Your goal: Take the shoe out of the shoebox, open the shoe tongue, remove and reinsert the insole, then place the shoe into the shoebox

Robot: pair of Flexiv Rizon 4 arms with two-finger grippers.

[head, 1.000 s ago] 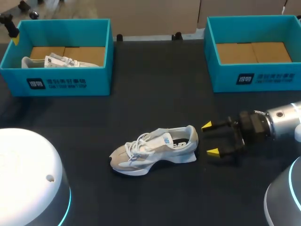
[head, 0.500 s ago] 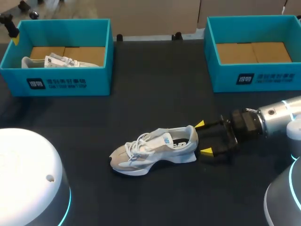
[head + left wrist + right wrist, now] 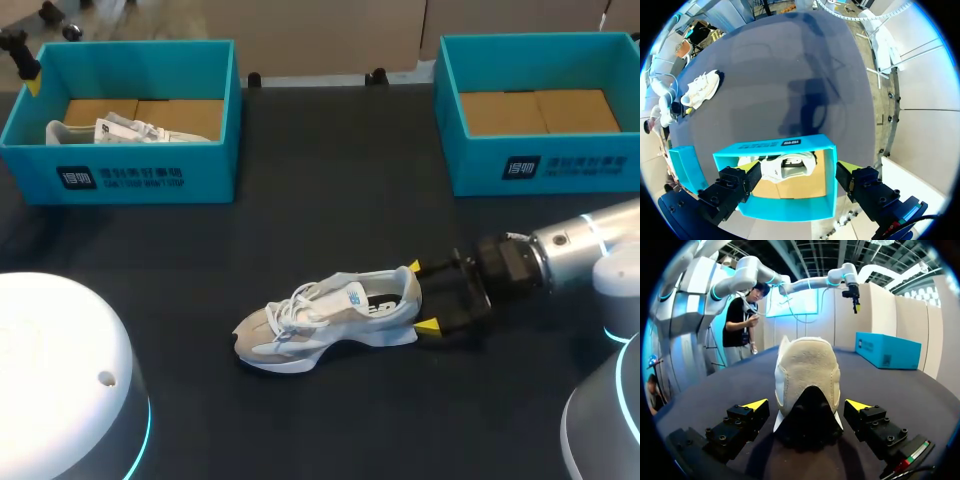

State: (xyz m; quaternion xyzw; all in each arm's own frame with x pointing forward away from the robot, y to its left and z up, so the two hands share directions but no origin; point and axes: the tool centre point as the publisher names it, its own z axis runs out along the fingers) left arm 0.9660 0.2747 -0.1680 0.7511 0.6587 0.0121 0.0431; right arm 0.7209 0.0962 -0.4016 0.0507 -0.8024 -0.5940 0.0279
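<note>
A white and beige sneaker stands on its sole on the dark table, toe to the left. My right gripper stands open at its heel, one yellow tip on each side. In the right wrist view the heel sits between the open fingers with a gap on both sides. The left gripper hangs open high above the left teal shoebox, where a second white shoe lies. In the head view it shows only at the far left corner, above that shoebox.
A second teal shoebox stands at the back right with only brown cardboard inside. The other white shoe rests in the left box. Bare dark table lies between the boxes and around the sneaker.
My right gripper has slid left along the table towards the sneaker, and its tips now flank the heel. The shoe and the left arm have not moved.
</note>
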